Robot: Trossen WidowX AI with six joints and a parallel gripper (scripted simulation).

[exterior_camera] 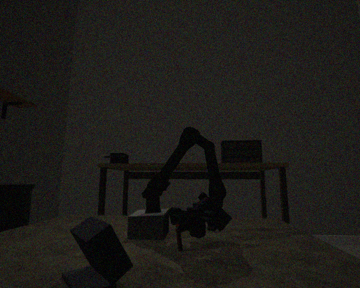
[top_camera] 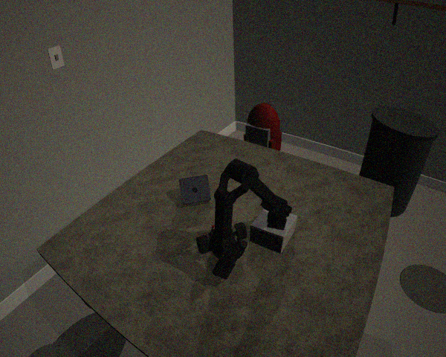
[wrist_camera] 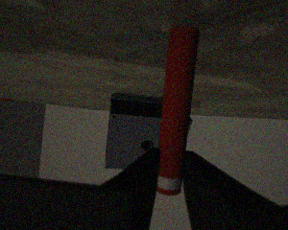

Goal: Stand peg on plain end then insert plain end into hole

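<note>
The red peg (exterior_camera: pixel 179 242) (wrist_camera: pixel 179 86) is held nearly upright, white band (wrist_camera: pixel 169 183) up and plain end down. My gripper (exterior_camera: pixel 177 224) (wrist_camera: pixel 170 157) is shut on it near the banded end. The plain end is at or just above the table (top_camera: pixel 311 288) (exterior_camera: pixel 285 257); I cannot tell whether it touches. In the top view the arm hides nearly all of the peg. The sloped panel (top_camera: pixel 186 196) (exterior_camera: pixel 107 248) (wrist_camera: pixel 125 131) stands apart from the peg, its face with the dark hole (top_camera: pixel 194 190) (wrist_camera: pixel 147 144) showing in the top view and the wrist view.
The arm's base stands on a white-topped box (top_camera: pixel 266 237) (exterior_camera: pixel 147 227) beside the gripper. Behind it are a side table (exterior_camera: pixel 186 167) with a dark box (exterior_camera: pixel 241 152) and a pot (exterior_camera: pixel 119 158). A dark bin (top_camera: pixel 396 165) and a red rounded object (top_camera: pixel 264 115) stand beyond the table.
</note>
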